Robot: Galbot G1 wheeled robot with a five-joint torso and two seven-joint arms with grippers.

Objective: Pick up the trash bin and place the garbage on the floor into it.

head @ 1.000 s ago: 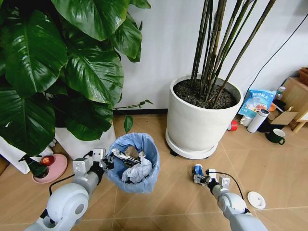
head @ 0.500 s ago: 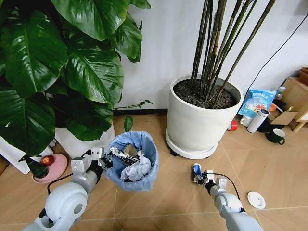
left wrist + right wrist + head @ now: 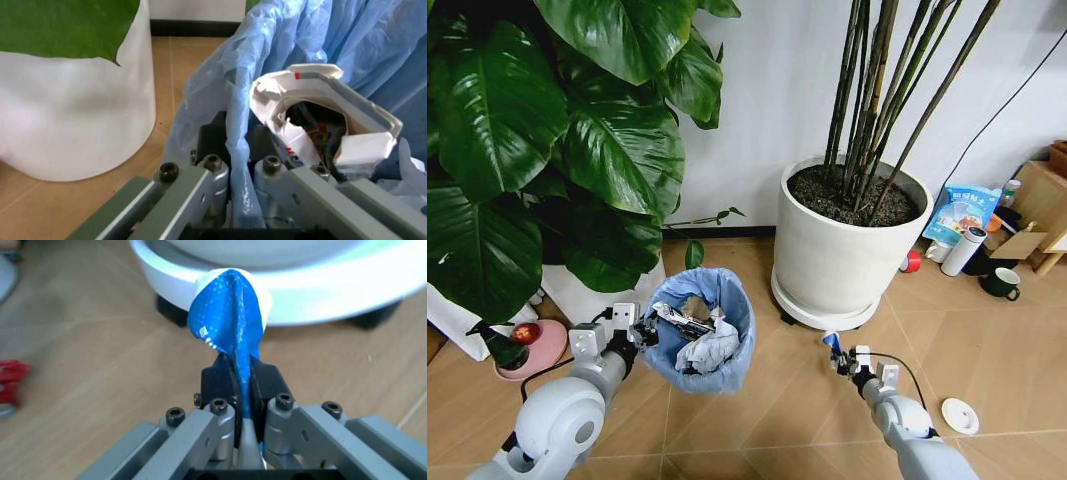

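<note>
Two end effectors clamped — left (image 3: 644, 333) on trash bin (image 3: 702, 340) rim, right (image 3: 839, 357) on blue wrapper (image 3: 229, 322).

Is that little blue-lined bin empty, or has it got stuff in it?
Partly full: the trash bin holds crumpled white paper and a torn carton near its rim.

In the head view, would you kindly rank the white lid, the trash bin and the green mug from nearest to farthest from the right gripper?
From the right gripper, shut on a blue wrapper:
1. Trash bin, to its left, held by the left gripper.
2. White lid, on the floor to its right.
3. Green mug, far right, near the wall.
</note>
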